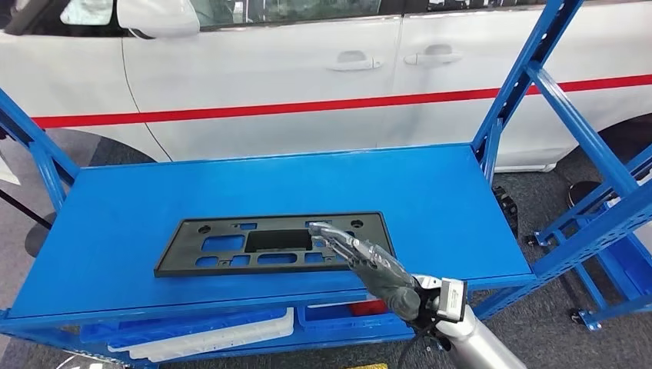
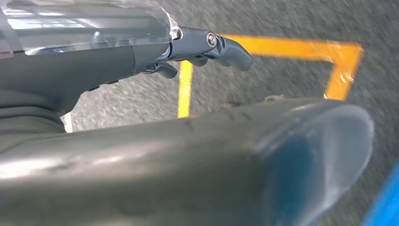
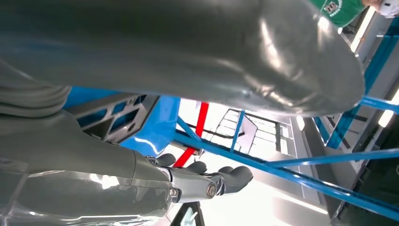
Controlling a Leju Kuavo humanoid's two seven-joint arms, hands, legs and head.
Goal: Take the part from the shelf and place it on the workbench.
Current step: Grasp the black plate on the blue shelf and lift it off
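Head view: part (image 1: 273, 244) lies on shelf (image 1: 115, 223); my right hand (image 1: 367, 261) reaches it at 4 o'clock, fingers (image 1: 332, 233) extended, grip not established.

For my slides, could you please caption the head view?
Right hand reaches over the black part lying flat on the blue shelf, beside a white car.

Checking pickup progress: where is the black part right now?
In the head view, the black part lies flat on the blue shelf top, near its front edge, with the right hand over its right end; a white car stands behind.
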